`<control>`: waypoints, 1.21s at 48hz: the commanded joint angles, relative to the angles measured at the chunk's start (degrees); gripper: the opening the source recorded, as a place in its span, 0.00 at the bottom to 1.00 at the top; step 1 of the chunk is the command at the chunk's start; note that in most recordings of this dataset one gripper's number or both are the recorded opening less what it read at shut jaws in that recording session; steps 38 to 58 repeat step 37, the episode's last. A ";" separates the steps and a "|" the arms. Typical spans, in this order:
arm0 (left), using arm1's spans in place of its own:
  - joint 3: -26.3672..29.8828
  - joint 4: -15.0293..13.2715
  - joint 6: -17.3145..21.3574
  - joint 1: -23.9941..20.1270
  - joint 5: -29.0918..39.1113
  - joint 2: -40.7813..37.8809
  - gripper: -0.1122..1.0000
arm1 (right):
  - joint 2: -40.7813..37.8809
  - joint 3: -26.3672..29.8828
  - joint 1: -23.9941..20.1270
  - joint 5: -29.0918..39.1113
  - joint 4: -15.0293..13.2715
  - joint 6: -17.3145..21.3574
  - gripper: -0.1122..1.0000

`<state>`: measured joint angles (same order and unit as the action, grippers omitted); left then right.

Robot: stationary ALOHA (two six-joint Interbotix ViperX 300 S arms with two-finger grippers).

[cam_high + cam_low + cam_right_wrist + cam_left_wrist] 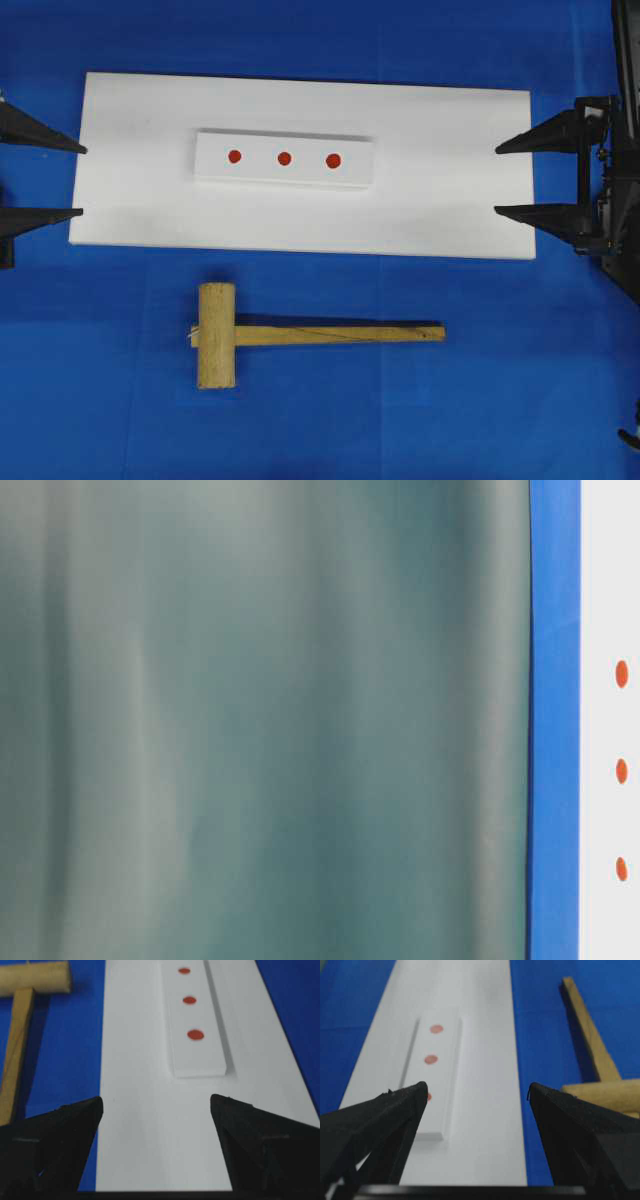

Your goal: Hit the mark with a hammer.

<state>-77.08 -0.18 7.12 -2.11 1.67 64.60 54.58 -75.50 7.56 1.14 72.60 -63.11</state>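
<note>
Hammer (300,335) lies on blue cloth (520,380) (untouched), left gripper (82,181) and right gripper (497,180) both wide open, empty.

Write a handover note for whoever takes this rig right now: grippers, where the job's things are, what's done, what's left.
Left gripper: open, empty, at the white board's left edge.
Right gripper: open, empty, at the board's right edge.
Hammer: flat on the blue cloth below the board in the overhead view, head to the left, handle pointing right, untouched.
Marks: three red dots in a row on the small raised white block on the board.
Done: nothing yet.
Left: grasp the hammer's handle, lift it, strike the mark.
</note>
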 commanded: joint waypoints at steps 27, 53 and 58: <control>-0.35 -0.18 -0.44 0.09 -0.79 -0.18 0.82 | 1.93 -0.26 0.09 0.09 0.00 -0.09 0.77; -0.35 -0.18 -0.62 0.09 -0.62 -0.18 0.82 | 1.93 -0.26 0.09 0.09 0.00 -0.09 0.77; -0.35 -0.18 -0.62 0.09 -0.62 -0.18 0.82 | 1.93 -0.26 0.09 0.09 0.00 -0.09 0.77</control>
